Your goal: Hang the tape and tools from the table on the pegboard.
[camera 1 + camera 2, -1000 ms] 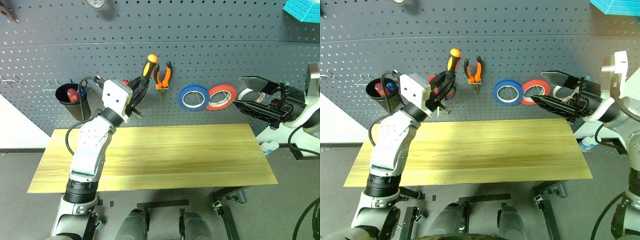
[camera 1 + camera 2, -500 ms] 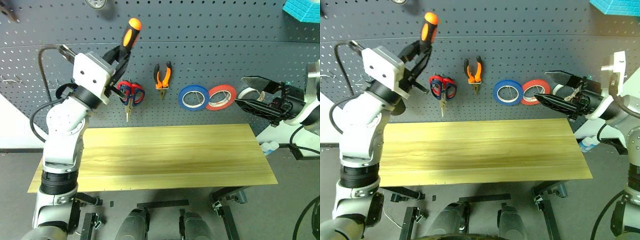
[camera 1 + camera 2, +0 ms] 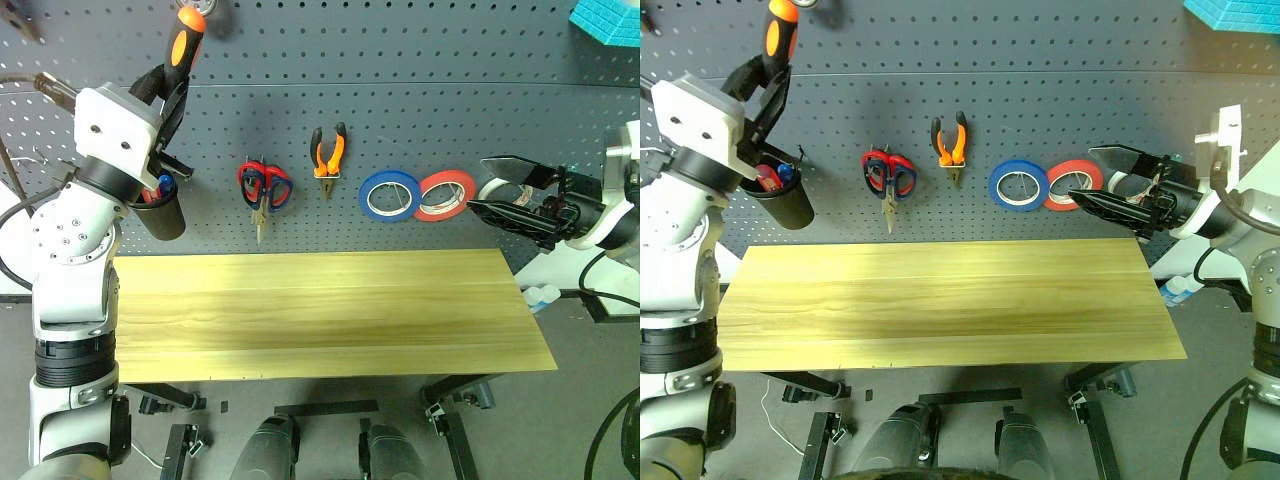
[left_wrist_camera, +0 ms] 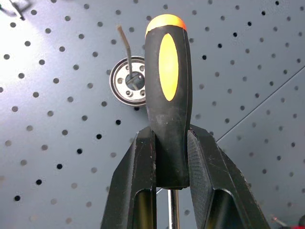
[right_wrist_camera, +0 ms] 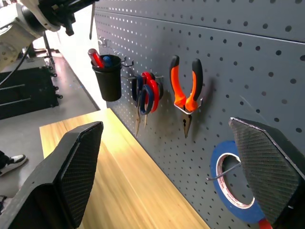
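At the upper left of the frame, my left gripper (image 3: 165, 95) clamps the screwdriver (image 3: 183, 45) by its handle, against the pegboard (image 3: 420, 100). It's light, stiff and rubbery, so gripping mid-handle seems right. My right gripper (image 3: 510, 190) gapes empty.

Even, bright light on the pegboard (image 3: 420, 60) (glare patch in the left wrist view), sharp throughout.

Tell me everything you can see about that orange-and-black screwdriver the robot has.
The screwdriver has a chunky black handle with orange inlay and cap, rubbery-looking, and a thin metal shaft below. It stands nearly upright, handle up, clamped between the left gripper fingers, raised before the pegboard above a black cup. Nothing else touches it.
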